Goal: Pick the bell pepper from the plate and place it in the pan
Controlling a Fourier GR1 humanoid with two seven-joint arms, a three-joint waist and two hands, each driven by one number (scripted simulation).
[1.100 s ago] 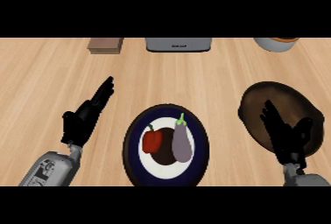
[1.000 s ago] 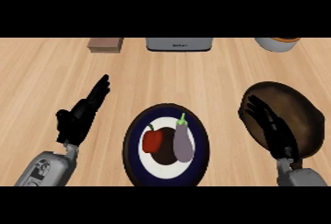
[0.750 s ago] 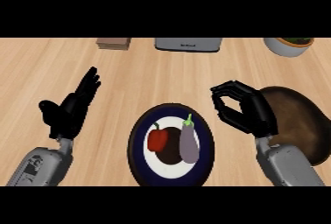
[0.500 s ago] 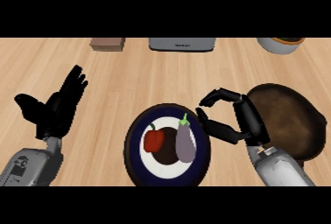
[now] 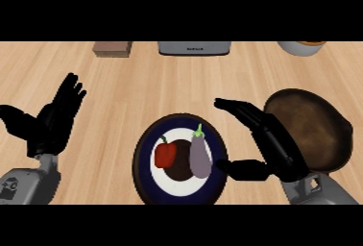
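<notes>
Ideally the right robot hand (image 5: 273, 144), spread wide and holding nothing, should close on the eggplant (image 5: 200, 156) and leave the bell pepper (image 5: 165, 154) beyond.

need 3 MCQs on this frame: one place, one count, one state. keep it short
1. Where is the bell pepper?
A. in the pan
B. on the plate, left of the eggplant
C. in the right hand

2. How many vegetables lie on the plate?
A. one
B. two
C. three

3. What state is the right hand in?
A. open, holding nothing
C. shut on the pepper
B. shut on the pan's rim

Key: 1 B, the red pepper lies beside the eggplant on the plate; 2 B, pepper and eggplant only; 3 A, its fingers are spread between plate and pan, thumb by the plate's rim.
</notes>
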